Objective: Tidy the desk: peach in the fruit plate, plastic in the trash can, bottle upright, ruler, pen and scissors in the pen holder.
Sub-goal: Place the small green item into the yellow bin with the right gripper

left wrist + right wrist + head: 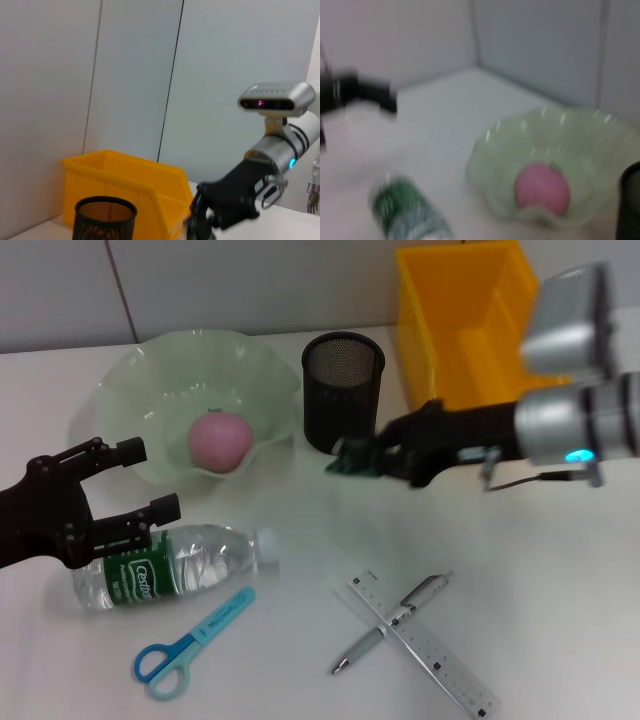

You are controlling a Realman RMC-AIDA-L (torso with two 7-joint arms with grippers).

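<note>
- Right gripper (352, 458) sits just in front of the pen holder (343, 390), fingers pinched on a small dark-green crumpled scrap, which I take to be the plastic (345, 462). It is carried clear of the desk (560, 580).
- Step in hand, as I read it: take the plastic to the trash can (460, 320), which stands behind and to the right of the pen holder.
- To do it well: lift first, swing right over the cut-down front lip, and release only once the scrap is well inside the walls. It's light, so it may cling to a finger; open wide.
- In the way: the pen holder rim is right beside the fingertips, so keep height so the wrist doesn't clip it.
- Left gripper (125, 480) hovers with fingers spread wide and empty, just above the label end of the bottle (170, 565), which lies on its side. Looks staged for the uprighting grab; the bottle can roll.
- Peach (220, 440) is already in the fruit plate (130, 380), so that part looks done.
- Still loose on the desk: scissors (190, 645) just in front of the bottle; pen (390, 622) and ruler (425, 645) crossed at front centre, touching, though I can't tell which is on top.
- The crossed pair will need one lifted without dragging the other.
</note>
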